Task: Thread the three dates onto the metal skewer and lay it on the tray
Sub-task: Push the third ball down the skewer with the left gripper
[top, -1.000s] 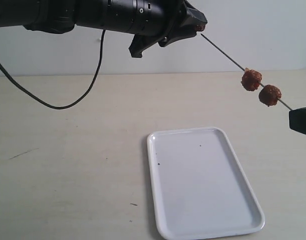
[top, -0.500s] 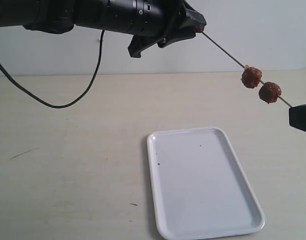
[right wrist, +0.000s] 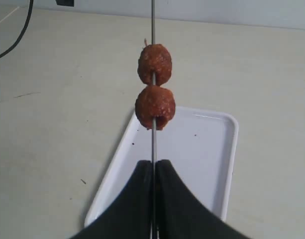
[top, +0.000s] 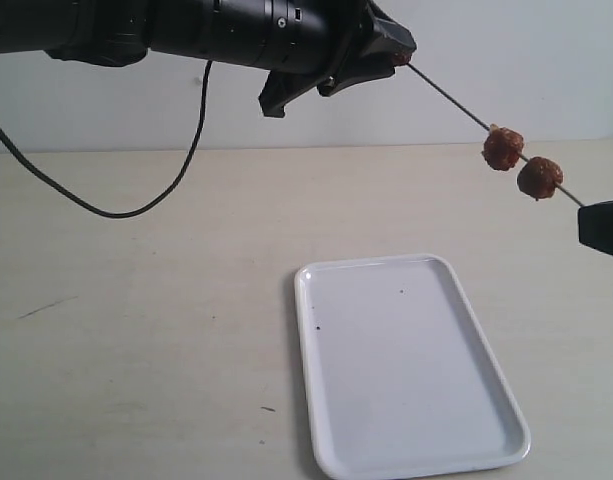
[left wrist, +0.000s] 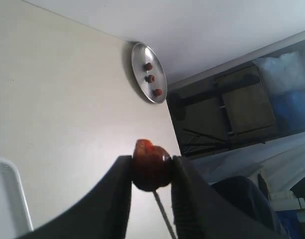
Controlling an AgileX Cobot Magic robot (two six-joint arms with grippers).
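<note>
Metal dish (left wrist: pixel 141 54) behind held date (left wrist: pixel 151 170) — left wrist view only.

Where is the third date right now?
The third date sits clamped in the left pincer, in the upper middle of the exterior view, at the skewer tip, up-left of the nearest threaded date.

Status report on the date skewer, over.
Left hand shut on third date at skewer tip. Right hand shut on skewer's other end. Two dates threaded. Tray bare below; nothing in the way.
</note>
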